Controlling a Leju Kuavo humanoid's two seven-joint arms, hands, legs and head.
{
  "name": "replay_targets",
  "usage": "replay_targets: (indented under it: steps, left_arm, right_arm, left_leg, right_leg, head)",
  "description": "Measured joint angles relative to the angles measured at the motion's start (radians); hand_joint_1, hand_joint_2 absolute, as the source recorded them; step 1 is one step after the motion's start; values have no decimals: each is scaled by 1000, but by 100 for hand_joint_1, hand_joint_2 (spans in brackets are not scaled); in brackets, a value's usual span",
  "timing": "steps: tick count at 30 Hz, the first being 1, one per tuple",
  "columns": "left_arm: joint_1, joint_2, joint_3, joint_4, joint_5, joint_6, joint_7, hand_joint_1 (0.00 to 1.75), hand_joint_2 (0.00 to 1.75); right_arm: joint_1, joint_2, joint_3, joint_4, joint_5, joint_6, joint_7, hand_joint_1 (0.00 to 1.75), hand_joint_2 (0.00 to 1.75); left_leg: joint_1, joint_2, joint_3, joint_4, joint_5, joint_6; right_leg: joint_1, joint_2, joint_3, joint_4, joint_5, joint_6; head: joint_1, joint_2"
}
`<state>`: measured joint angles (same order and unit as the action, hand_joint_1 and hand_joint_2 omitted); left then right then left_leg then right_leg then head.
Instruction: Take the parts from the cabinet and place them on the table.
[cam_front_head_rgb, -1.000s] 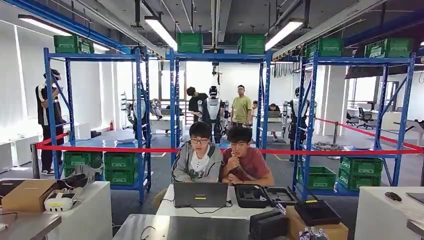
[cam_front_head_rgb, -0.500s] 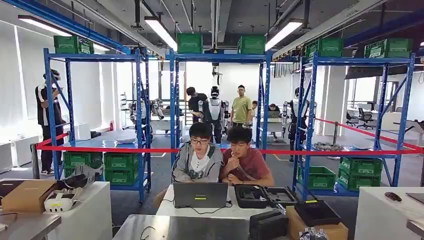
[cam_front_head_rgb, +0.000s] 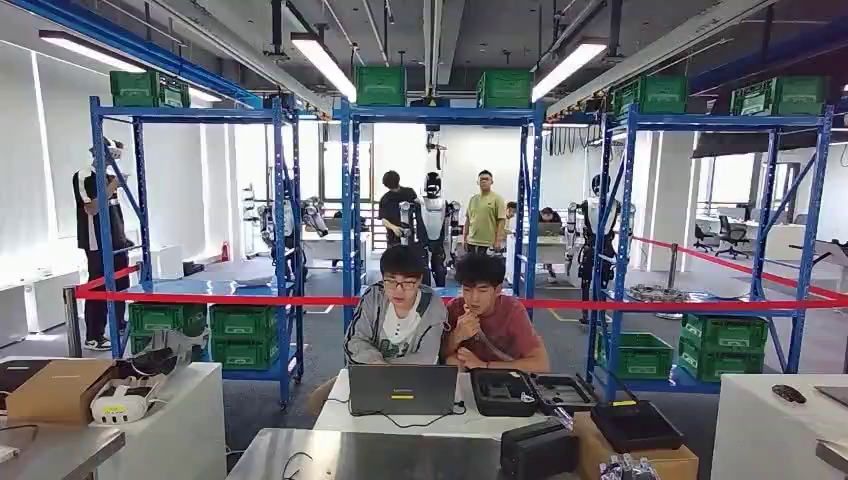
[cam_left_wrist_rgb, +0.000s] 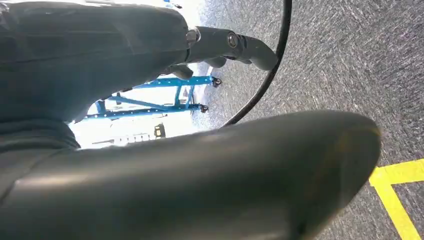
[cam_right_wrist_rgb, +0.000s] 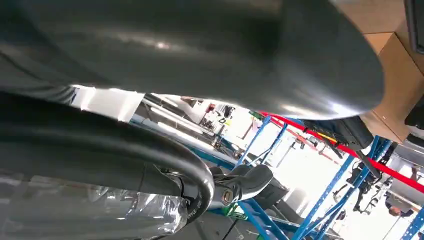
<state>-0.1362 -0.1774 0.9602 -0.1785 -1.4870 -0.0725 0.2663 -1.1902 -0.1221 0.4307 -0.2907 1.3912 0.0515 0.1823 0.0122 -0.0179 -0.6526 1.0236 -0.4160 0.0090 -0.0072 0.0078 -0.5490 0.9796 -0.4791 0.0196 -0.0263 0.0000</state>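
Left hand hung over carpet, fingers apart, holding nothing. Right hand close to camera; grasp could not be told. Clear plastic bag lay beside it. Beyond: laptop, two seated people, blue shelving with green crates.

I read three blue steel racks standing side by side across the hall, upright, with green crates on their top shelves and further crates on the lowest level. A grey metal-topped table lies nearest me, bottom centre. Crinkled clear part bags rest on a cardboard box just right of it. In the right wrist view, one clear bag lies close; whether it is held, I cannot tell.
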Motion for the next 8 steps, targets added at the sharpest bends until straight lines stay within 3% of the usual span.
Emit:
replay_targets:
  steps: [8]
  left_arm:
    - [0,0,0,0,0,-5,1,0,0]
  right_arm:
    - [0,0,0,0,3,-14,-40,0,0]
  left_leg:
    - [0,0,0,0,0,0]
  right_leg:
    - [0,0,0,0,0,0]
  head:
    - [1,0]
